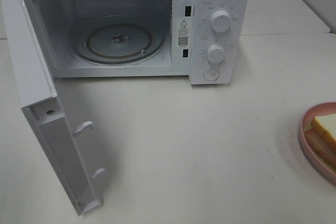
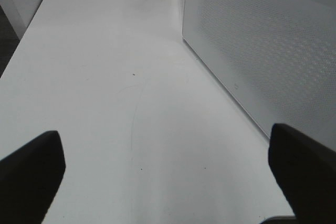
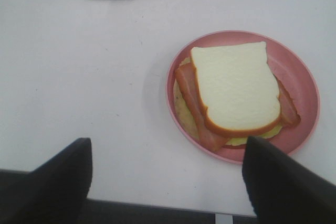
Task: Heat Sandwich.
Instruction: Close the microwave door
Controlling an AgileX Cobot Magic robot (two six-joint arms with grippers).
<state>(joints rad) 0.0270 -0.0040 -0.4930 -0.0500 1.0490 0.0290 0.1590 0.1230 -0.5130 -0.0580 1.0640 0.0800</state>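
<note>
**Robot body: only fingertips visible**

Left gripper point(image 2: 168, 174): two matte black fingers point(image 2: 29, 177), blunt rounded tips, no markings. Right gripper point(image 3: 165, 179): same black fingers point(image 3: 286, 179), wedge-shaped, plain surface. No cables or screws in view. Arms not seen from exterior high.

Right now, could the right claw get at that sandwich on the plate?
Probably yes. The right claw is open, and nothing lies between it and the sandwich on the plate.
</note>
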